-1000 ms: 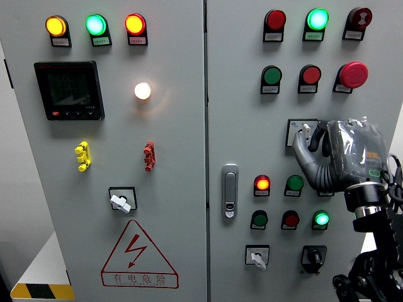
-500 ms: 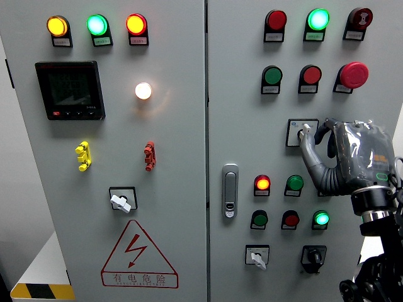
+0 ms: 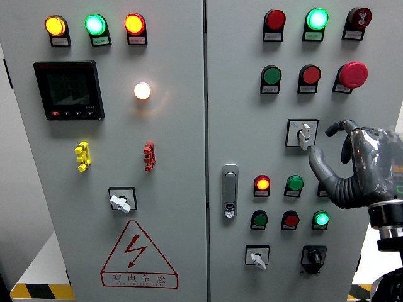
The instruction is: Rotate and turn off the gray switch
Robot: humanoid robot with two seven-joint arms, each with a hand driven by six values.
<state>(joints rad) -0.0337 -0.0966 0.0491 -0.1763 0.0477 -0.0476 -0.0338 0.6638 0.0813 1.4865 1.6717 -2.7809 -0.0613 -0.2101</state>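
Right hand (image 3: 352,173) — beside gray switch (image 3: 304,134)

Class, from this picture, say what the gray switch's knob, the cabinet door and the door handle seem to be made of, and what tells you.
Gray switch: the knob looks like pale moulded plastic, matte with soft edges.
Cabinet door: probably painted sheet metal, flat and evenly gray with a faint sheen.
Door handle: seems to be metal with a chrome-like finish, showing bright reflections.

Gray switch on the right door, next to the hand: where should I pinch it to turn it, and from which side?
Pinch the gray switch across the flat sides of its narrow lever, which stands upright on the square plate. Come from the right, where the right hand hangs open, apart from it, thumb under and finger over.
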